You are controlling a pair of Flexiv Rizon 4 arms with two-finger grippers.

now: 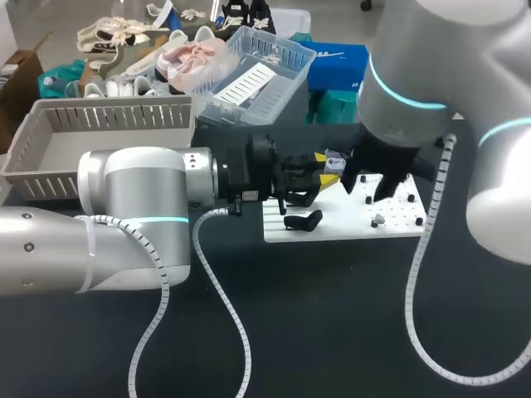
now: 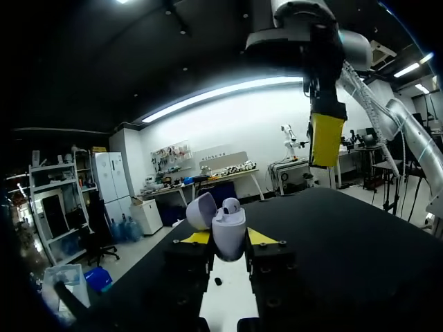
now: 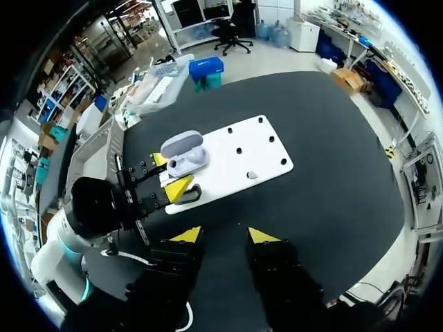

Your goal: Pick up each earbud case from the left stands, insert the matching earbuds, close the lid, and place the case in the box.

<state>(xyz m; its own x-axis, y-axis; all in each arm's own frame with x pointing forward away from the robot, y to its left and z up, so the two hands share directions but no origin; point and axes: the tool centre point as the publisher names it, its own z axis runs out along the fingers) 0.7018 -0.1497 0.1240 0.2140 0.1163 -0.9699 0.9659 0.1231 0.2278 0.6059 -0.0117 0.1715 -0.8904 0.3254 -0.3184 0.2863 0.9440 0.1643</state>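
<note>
Left fingers [image 2: 196, 238] clamp the open earbud case [image 2: 229, 235] above the white plate [image 3: 263, 155] on the tabletop [image 3: 332, 194]. Right fingers [image 3: 188, 235] hang apart and empty overhead. The case's long axis looks upright, mouth up, lid [image 2: 201, 210] swung back, one earbud [image 2: 230, 205] seated. Best held level and steady, so the other bud can drop straight in.

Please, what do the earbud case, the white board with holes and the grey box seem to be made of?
Earbud case: probably hard plastic, pale and smooth, with a soft sheen on its open lid.
White board: flat, matte, with drilled holes; plastic or painted metal, I cannot tell.
Grey box: likely moulded plastic, judging by its slotted walls.
</note>
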